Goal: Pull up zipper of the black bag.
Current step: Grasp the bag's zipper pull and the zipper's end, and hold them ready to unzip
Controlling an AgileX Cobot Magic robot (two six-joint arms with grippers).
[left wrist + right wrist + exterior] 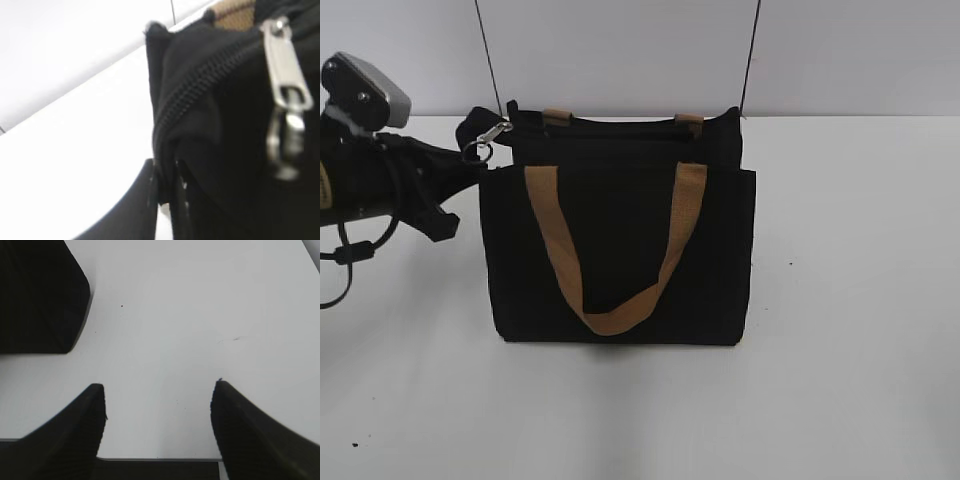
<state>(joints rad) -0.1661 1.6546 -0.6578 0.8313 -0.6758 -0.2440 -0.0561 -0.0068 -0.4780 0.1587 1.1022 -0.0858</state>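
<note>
The black bag [620,220] stands upright mid-table with its tan handles, one hanging down the front. The zipper [200,85] runs along its top edge, seen close in the left wrist view. Its silvery pull tab [287,80] hangs at the bag's top left corner [492,135]. My left gripper [165,185] is shut on a fold of the bag's black fabric at the zip's end, beside the tab and not on it. In the exterior view it [478,165] meets the bag's upper left corner. My right gripper [157,405] is open and empty above the bare table.
The white table [840,330] spreads around the bag. Two thin dark cables [488,60] run up the wall behind it. A dark rounded shape [40,295] fills the right wrist view's upper left; I cannot tell what it is.
</note>
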